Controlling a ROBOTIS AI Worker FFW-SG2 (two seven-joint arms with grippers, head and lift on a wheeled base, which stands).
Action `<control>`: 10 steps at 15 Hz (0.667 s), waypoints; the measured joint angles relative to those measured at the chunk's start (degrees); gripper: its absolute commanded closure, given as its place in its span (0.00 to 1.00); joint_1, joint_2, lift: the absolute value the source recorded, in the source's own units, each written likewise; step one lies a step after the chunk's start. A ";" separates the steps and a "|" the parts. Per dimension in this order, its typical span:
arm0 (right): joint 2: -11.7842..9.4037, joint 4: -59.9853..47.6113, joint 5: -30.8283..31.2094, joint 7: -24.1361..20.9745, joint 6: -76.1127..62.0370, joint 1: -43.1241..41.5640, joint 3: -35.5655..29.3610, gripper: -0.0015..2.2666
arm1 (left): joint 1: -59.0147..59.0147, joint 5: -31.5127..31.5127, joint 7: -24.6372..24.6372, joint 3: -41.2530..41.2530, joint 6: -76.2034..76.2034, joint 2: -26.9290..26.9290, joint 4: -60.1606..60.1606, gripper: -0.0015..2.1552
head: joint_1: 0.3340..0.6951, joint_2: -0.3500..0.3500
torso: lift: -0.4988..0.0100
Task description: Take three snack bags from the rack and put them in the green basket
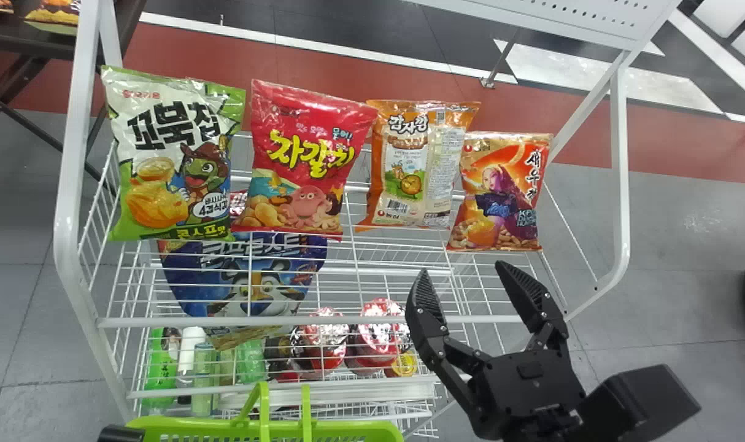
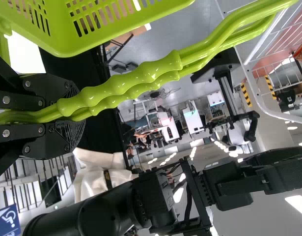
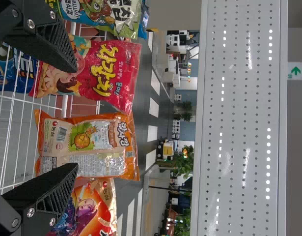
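Standing ahead, the white rack (image 1: 69, 233) is the widest thing, with the green basket (image 1: 194, 424) low in front of its left part. The left claw (image 2: 72, 116) is closed on the basket's handles (image 2: 141, 73). The right claw (image 1: 462, 270), at the rack's front right, has its fingers spread wide. Under the rack's top tier is a blue bag (image 1: 256, 264). Upright along that tier, from its left end, come a green-and-white bag (image 1: 176, 110), a red bag (image 1: 311, 123), an orange-and-beige bag (image 1: 434, 172) and, rightmost, a small orange-red bag (image 1: 501, 209).
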 measured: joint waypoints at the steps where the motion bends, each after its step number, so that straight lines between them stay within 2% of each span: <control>1: 0.00 0.03 0.00 0.00 0.00 -0.03 0.07 0.07 | 0.03 0.00 0.03 0.00 -0.01 0.00 0.02 0.73 | 1.00 0.00 | 0.97; 10: -0.07 0.13 -0.10 0.08 -0.01 -0.25 0.23 0.07 | 0.17 0.43 -0.03 0.00 -1.13 -0.08 0.88 0.73 | 1.00 0.00 | 0.97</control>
